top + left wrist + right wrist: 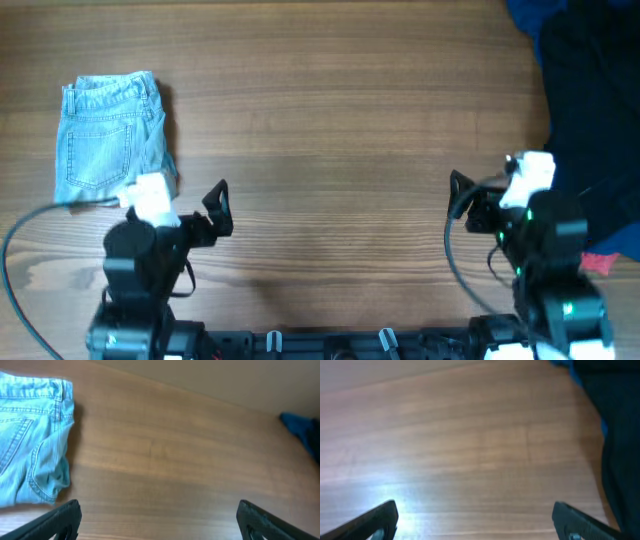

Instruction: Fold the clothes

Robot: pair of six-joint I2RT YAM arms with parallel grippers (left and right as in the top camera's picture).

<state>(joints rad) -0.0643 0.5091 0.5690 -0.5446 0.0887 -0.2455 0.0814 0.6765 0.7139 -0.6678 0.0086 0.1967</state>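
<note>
Folded light blue denim shorts (108, 135) lie at the table's left; they also show in the left wrist view (32, 440). A pile of dark navy and blue clothes (590, 110) lies at the right edge and shows in the right wrist view (615, 420). My left gripper (218, 208) is open and empty near the front, just right of the shorts; its fingers spread wide in the left wrist view (157, 520). My right gripper (462, 195) is open and empty, left of the dark pile; its fingers spread wide in the right wrist view (475, 520).
The wooden table (330, 120) stretches between the two garments. A small red item (598, 264) lies at the front right by the dark pile. A black cable (20, 250) loops at the front left.
</note>
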